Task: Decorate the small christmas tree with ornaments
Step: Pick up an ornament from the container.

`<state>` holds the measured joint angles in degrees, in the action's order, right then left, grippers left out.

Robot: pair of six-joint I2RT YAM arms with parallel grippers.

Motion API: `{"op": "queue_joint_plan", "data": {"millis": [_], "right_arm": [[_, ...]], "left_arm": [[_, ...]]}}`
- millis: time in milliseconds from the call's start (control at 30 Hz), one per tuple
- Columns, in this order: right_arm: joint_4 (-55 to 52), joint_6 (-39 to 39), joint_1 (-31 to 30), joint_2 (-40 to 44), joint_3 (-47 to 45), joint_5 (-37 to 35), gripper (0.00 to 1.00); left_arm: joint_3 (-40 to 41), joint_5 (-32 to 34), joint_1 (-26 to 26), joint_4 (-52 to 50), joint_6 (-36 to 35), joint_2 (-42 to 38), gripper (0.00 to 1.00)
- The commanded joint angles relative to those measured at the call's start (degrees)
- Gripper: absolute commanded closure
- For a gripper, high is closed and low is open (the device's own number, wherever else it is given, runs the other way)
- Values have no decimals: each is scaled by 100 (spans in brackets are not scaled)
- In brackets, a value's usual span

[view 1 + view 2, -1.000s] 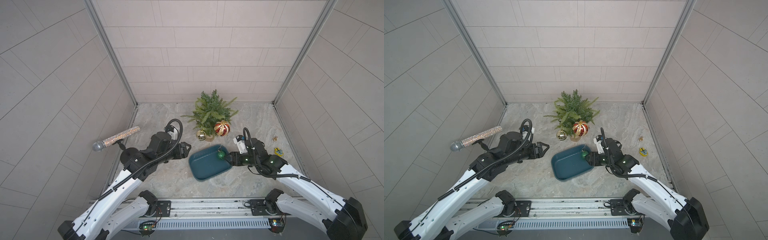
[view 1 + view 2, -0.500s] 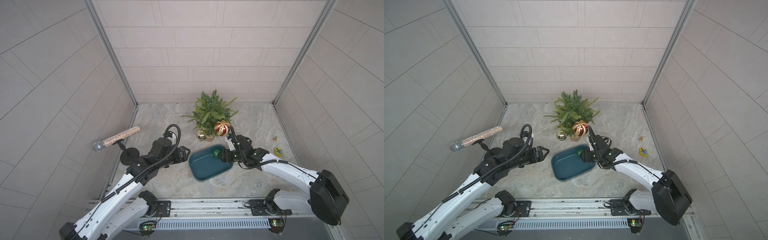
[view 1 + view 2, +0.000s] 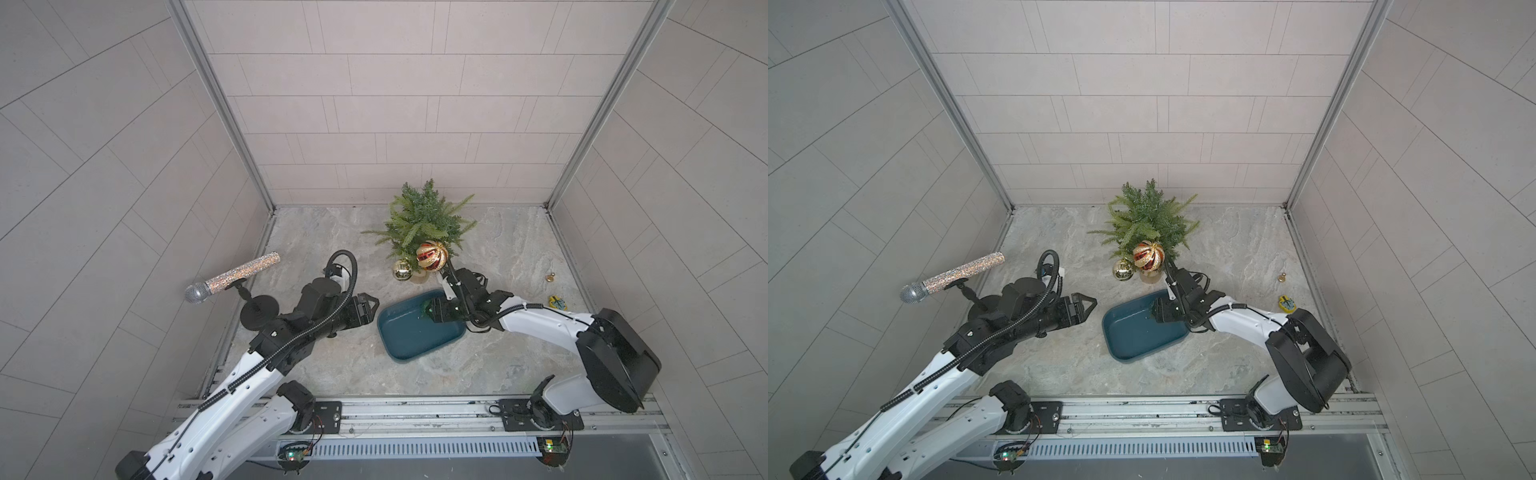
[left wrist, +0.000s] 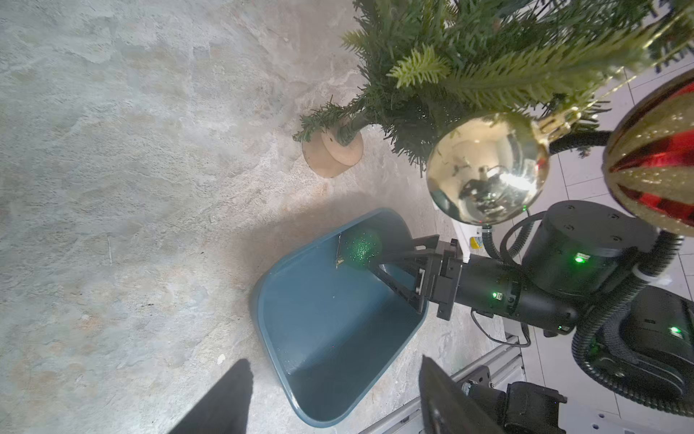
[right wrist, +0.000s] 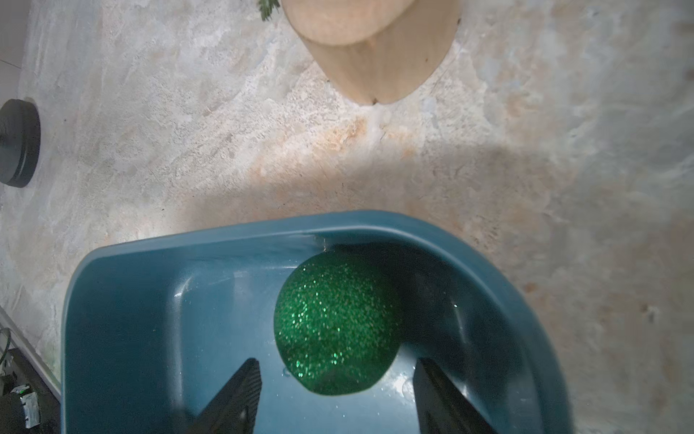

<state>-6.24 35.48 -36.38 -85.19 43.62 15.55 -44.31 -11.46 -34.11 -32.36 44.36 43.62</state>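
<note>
The right jaws stand open and hold nothing: in the right wrist view they straddle the near half of the green glitter ball [image 5: 334,323], with a strip of tray floor showing between ball and jaw on either side. The ball lies straight ahead of them, centred in the gap, tucked into a corner of the teal tray [image 5: 225,240] against its curved wall. Being round, it has no long axis to square up to. Its hanger gives it a direction, and the left wrist view shows a thin gold loop [image 4: 339,248] on the side turned away from the right jaws, though it is small there and its exact lie is uncertain. Closing from here would, I judge, take the ball across its middle and leave the loop free in front.

The right arm [image 3: 540,328] is plainly the nearer one. The left jaws, also open and empty, hover just off the tray's opposite rim in both top views, pointing towards it.

Past the tray's rim, ahead of the right jaws, the small christmas tree [image 3: 424,220] stands upright on the table [image 3: 511,249] on its wooden stump [image 5: 375,49]. The red-and-gold ball [image 3: 432,256] and the gold ball [image 3: 402,269] hang from its lower branches on the side facing the tray. That leaves the green one as the last of the three to hang, and its way there runs forward and up.
</note>
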Motion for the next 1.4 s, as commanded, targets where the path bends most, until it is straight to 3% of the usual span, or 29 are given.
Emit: {"op": "queue_joint_plan", "data": {"millis": [0,233,600,900,1133,1367], "right_arm": [[314,50,-36,-182,89,81,32],[536,156,-36,-561,161,111,33],[616,222,-36,-545,86,155,48],[-52,182,112,1367,-293,-45,48],[-992,112,749,3217,-445,-87,48],[-1747,-147,1330,3862,206,156,48]], "left_arm": [[49,41,43,37,55,2,26],[71,54,43,63,82,42,26],[98,65,44,133,126,40,26],[25,-40,45,317,161,51,26],[-34,-167,44,601,204,216,26],[-101,-375,45,959,257,328,26]]}}
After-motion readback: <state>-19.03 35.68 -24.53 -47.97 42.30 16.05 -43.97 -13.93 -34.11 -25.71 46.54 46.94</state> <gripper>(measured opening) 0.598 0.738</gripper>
